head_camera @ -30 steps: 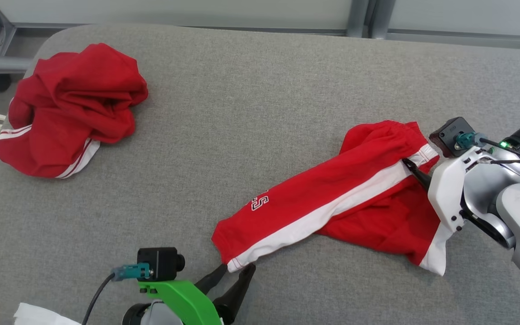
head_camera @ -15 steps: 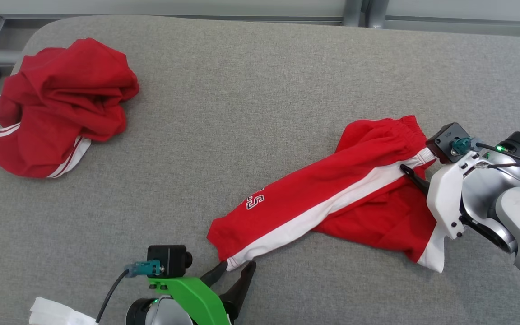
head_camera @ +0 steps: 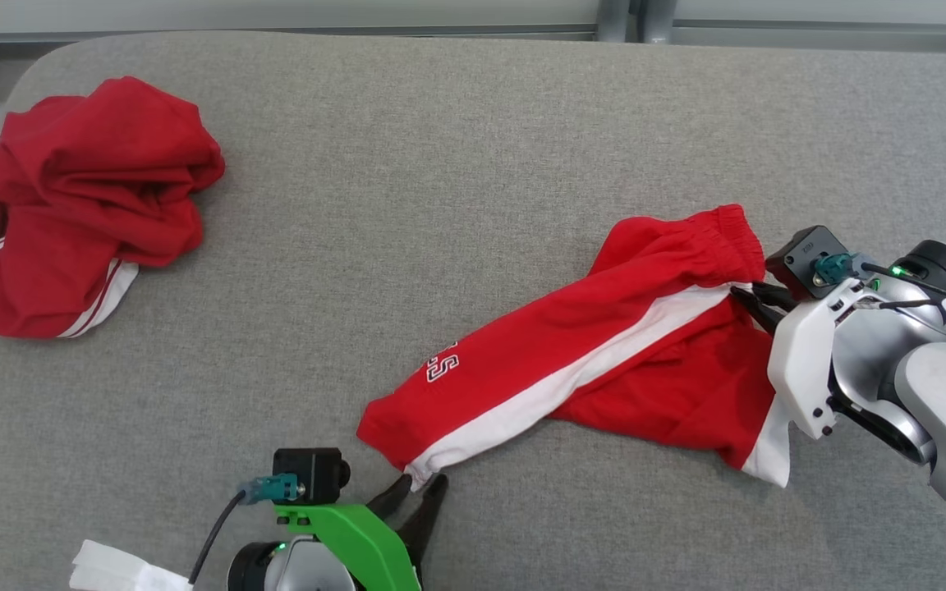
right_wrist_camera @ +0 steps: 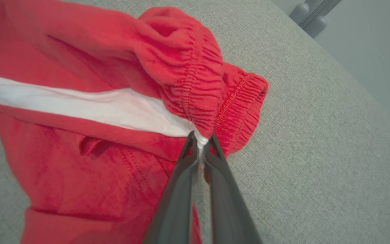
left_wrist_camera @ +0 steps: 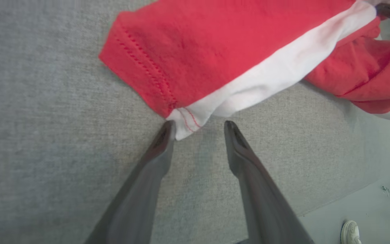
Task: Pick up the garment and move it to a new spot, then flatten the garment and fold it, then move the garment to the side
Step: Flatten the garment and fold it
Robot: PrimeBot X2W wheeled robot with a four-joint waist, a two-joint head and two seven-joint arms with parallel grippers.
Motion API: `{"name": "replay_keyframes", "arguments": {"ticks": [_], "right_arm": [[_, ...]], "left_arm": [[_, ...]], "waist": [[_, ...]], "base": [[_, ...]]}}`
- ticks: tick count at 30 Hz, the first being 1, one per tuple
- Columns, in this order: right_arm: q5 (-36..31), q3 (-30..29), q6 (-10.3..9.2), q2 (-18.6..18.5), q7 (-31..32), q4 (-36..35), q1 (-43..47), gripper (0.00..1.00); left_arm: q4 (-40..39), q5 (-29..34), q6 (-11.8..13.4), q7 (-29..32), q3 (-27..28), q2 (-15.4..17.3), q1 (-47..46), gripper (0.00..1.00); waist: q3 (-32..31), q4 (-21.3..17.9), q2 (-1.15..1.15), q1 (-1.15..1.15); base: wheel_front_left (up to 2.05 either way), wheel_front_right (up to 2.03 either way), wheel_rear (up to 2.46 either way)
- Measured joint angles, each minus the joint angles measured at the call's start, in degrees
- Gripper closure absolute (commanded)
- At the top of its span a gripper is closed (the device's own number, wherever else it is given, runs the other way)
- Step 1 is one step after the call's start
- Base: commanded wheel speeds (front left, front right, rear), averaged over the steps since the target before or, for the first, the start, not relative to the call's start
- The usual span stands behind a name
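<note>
While the red shorts (head_camera: 588, 361) lie stretched slantwise over the near right part of the grey padded table (head_camera: 440, 164), my right gripper (right_wrist_camera: 200, 139) is pinched tight on their waistband, just where the white side stripe ends. My left gripper (left_wrist_camera: 200, 127) stands with its fingers apart at the leg hem toward the table's near edge, straddling the white corner, one fingertip touching the cloth. A crumpled red garment (head_camera: 79, 205) sits at the table's far left.
</note>
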Motion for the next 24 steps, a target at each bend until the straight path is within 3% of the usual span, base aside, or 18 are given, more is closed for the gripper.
{"name": "replay_keyframes", "arguments": {"ticks": [2, 5, 7, 9, 10, 11, 24], "right_arm": [[0.0, 0.2, 0.00, 0.0, -0.1, 0.1, 0.1, 1.00], [0.2, 0.5, 0.00, 0.0, -0.2, 0.2, 0.2, 1.00], [0.4, 0.4, 0.00, 0.1, -0.6, 0.5, 0.2, 1.00], [0.5, 0.4, 0.00, 0.2, -0.7, 0.6, 0.3, 1.00], [0.6, 0.4, 0.00, 0.3, -0.8, 0.7, 0.3, 1.00], [0.6, 0.4, 0.00, 0.3, -1.1, 0.7, 0.3, 1.00], [2.6, -2.0, 0.00, 1.6, -3.9, 0.8, 2.1, 1.00]], "left_arm": [[1.0, 0.0, 0.1, -1.0, 0.4, -0.1, -0.7, 0.73], [1.8, 0.0, 0.1, -1.8, 0.6, -0.2, -1.3, 0.64], [2.1, 0.0, 0.1, -2.1, 0.8, -0.1, -1.4, 0.63], [2.2, 0.0, 0.1, -2.1, 0.8, 0.0, -1.4, 0.75], [2.3, -0.1, 0.1, -2.1, 0.8, 0.1, -1.4, 0.96], [2.3, -0.1, 0.1, -2.1, 0.8, 0.1, -1.4, 1.00], [0.7, -0.7, -0.6, -2.6, 1.5, 1.9, -1.4, 1.00]], "waist": [[-0.1, -0.2, 0.00, 0.00], [-0.4, -0.4, 0.00, 0.00], [-0.6, -0.6, 0.00, 0.00], [-0.8, -0.6, 0.00, 0.00], [-1.0, -0.7, 0.00, 0.00], [-1.0, -0.8, 0.00, 0.00], [-2.8, -0.9, 0.00, 0.00]], "base": [[0.00, 0.00, 0.00], [0.00, 0.00, 0.00], [0.00, 0.00, 0.00], [0.00, 0.00, 0.00], [0.00, 0.00, 0.00], [0.00, 0.00, 0.00], [0.00, 0.00, 0.00]]}}
